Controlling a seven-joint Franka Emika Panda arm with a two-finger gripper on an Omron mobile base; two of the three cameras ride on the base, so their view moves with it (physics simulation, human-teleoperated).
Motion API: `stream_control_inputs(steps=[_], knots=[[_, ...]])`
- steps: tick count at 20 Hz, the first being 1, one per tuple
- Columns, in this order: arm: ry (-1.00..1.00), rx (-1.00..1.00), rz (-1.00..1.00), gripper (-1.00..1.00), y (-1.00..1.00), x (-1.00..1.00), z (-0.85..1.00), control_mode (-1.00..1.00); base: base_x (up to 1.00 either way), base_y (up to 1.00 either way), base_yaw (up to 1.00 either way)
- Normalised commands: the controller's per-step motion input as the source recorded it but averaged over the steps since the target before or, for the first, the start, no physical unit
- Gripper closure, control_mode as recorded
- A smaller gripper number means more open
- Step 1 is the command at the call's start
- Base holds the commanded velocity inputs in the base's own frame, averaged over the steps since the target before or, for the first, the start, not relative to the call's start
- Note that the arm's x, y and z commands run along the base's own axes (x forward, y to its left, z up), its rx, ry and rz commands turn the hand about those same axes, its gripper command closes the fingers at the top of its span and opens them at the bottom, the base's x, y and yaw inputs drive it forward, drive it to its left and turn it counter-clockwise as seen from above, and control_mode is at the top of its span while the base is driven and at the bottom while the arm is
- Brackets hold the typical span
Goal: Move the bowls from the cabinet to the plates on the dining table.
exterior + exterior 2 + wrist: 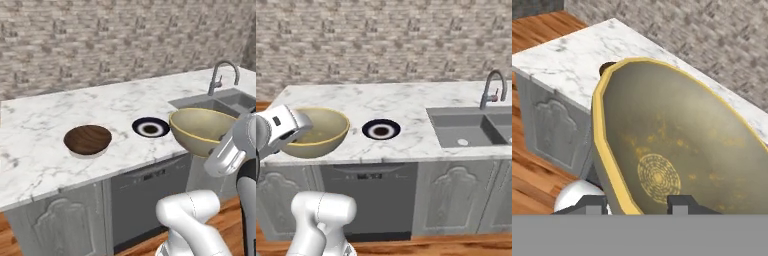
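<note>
My gripper is shut on the rim of the pale yellow-olive bowl. It holds the bowl tilted in the air by the near edge of the dining table, nearer me than the dark navy plate. The dark brown wood-grain bowl sits on a pale plate left of the navy one. A dark sliver of the brown bowl shows behind the held bowl's rim. The cabinet is out of view.
A grey sink with a curved faucet is set into the right part of the marble top. Below the top are a dishwasher front and grey panelled doors. A stone wall stands behind.
</note>
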Motion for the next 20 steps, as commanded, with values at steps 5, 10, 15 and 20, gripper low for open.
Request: stream_control_inputs(steps=[5,10,15,20], knots=[[0.00,0.00,0.00,1.00,0.00,0.00,0.00,1.00,0.50,-0.07,0.47],[0.00,0.00,0.00,1.00,0.00,0.00,0.00,1.00,0.27,-0.59,0.28],[0.00,0.00,0.00,1.00,0.00,0.00,0.00,1.00,0.29,-0.65,0.14],[0.00,0.00,0.00,1.00,0.00,0.00,0.00,1.00,0.42,-0.30,0.12]])
